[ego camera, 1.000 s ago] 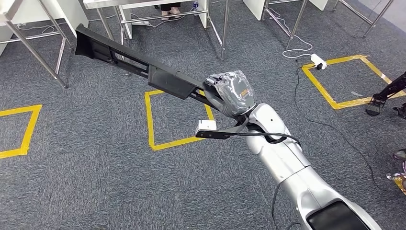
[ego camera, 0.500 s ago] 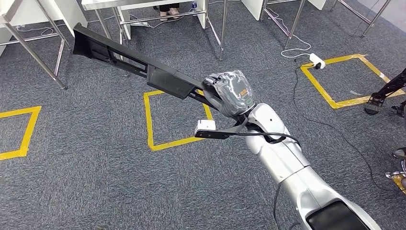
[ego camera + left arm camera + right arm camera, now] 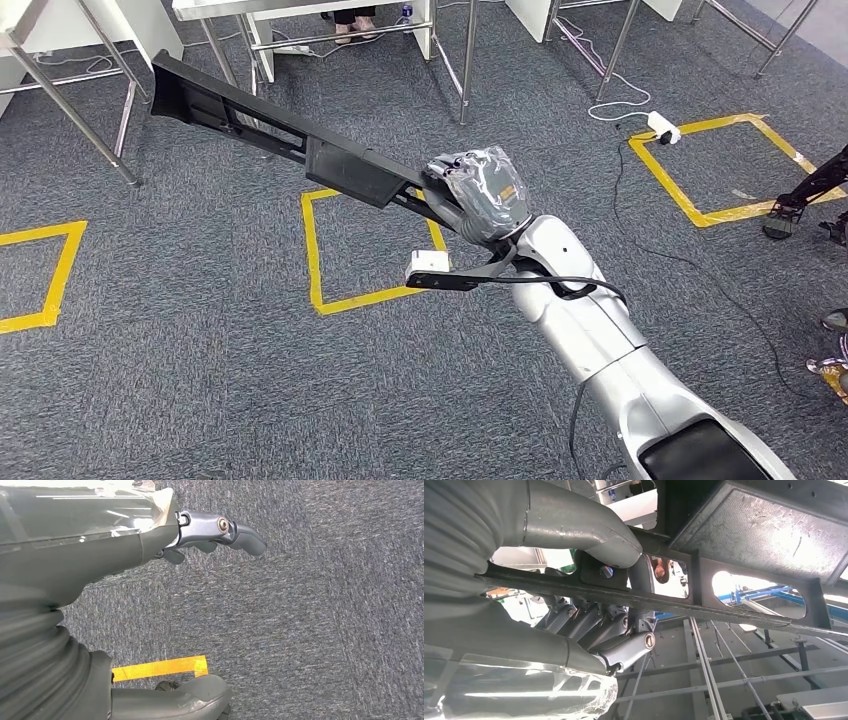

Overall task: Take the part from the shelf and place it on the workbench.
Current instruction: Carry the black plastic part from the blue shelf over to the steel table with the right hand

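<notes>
1. the part [image 3: 300, 135] is a long black plastic piece, a flat bar with window-like cut-outs and a thicker boxed block midway along it. it is up in the air over the grey carpet, slanting from the right hand [image 3: 480, 195] away toward the metal table legs [image 3: 466, 60] at the far side.
2. the right hand is closed around one end of the part. in the right wrist view the thick thumb [image 3: 574, 525] lies across one face of the bar and the darker fingers [image 3: 594, 630] curl in against the other, so the bar [image 3: 704, 605] is clamped between them.
3. the left hand [image 3: 210, 535] hangs over the carpet beside a strip of yellow floor tape [image 3: 160, 667]; its fingers are spread loosely and it holds nothing.
4. handling, as a judgement: the part looks stiff and fairly light, and it shows no droop along its span. held at one end, though, nearly all its length sticks out past the grip, so it would tend to twist or tip in the fingers.
5. the plastic looks smooth, so it could slide. a hold nearer the boxed block would balance better; the free left hand could support there.
6. the far tip passes near the table legs and could knock them when turning.
</notes>
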